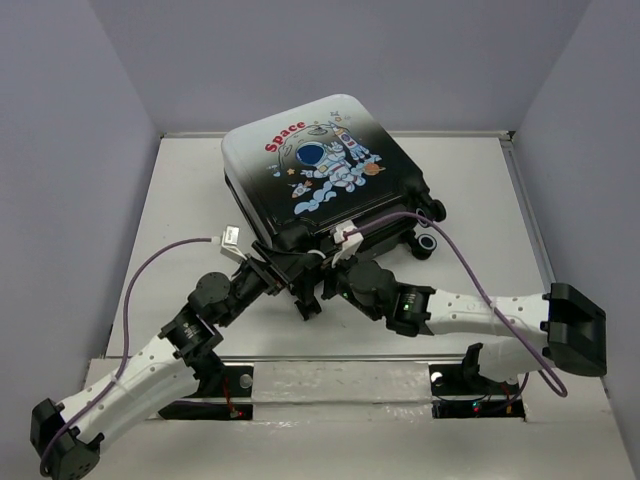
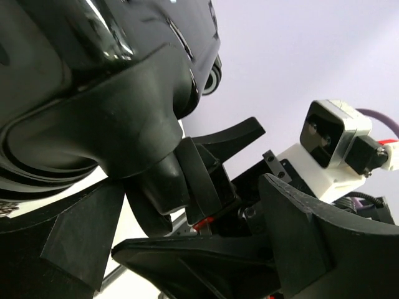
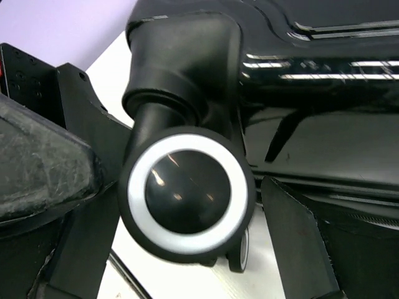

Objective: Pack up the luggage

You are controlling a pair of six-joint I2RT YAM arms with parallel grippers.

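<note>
The luggage (image 1: 325, 170) fades white to black, with a blue-and-white cartoon astronaut and red "Space" lettering.

Both the left arm (image 1: 150, 365) and the right arm (image 1: 470, 310) are white shell links with chunky black joint housings. A thin purple cable (image 1: 150, 262) runs along each one to a little white plug. Tiny green lights (image 1: 405, 294) near the wrists. The fingers (image 2: 299, 230) are matte black wedges, and the wrist camera (image 2: 333, 134) is a white box with a black face

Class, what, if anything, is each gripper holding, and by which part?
Nothing is held. Both the left gripper and right gripper stand open, each straddling a caster wheel of the luggage.
</note>
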